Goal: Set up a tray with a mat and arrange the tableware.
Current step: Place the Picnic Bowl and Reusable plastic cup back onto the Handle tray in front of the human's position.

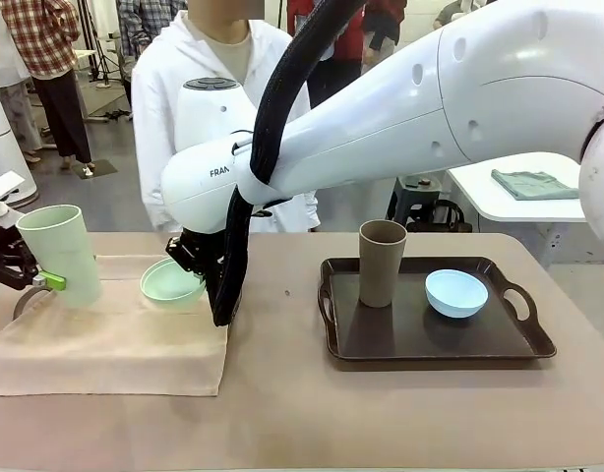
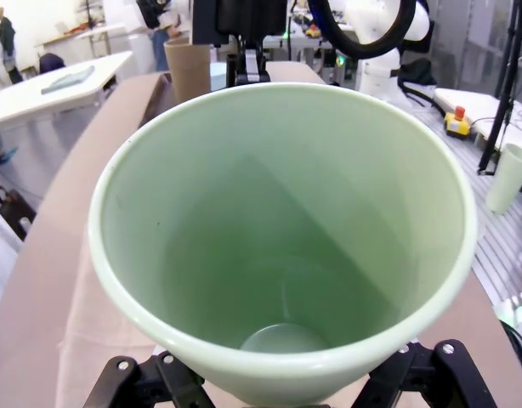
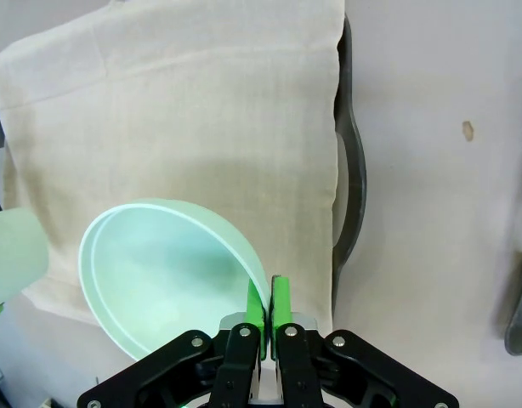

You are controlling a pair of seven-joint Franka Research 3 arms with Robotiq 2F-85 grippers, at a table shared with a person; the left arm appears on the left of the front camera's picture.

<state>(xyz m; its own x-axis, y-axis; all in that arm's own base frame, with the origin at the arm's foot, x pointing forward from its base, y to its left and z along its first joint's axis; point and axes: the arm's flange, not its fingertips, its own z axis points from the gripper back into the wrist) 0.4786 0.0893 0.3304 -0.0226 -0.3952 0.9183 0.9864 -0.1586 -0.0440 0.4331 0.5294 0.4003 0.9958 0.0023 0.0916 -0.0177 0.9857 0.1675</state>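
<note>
A beige mat (image 1: 115, 344) lies over a dark tray whose handle (image 3: 349, 195) sticks out at its side. My left gripper (image 1: 44, 279) is closed around the base of the upright mint green tumbler (image 1: 58, 252) at the mat's far left; the tumbler's mouth (image 2: 282, 238) faces the left wrist camera. My right arm reaches across, and its gripper (image 3: 268, 299) is shut on the rim of the mint green bowl (image 3: 163, 276), held tilted just over the mat (image 3: 184, 119). In the front view this bowl (image 1: 170, 283) is to the left of the right gripper (image 1: 191, 258).
A second dark tray (image 1: 435, 339) on the right holds a brown tumbler (image 1: 382, 262) and a pale blue bowl (image 1: 455, 292). A person in a white coat (image 1: 169, 108) stands at the far side. Bare tabletop (image 1: 282, 393) separates the trays.
</note>
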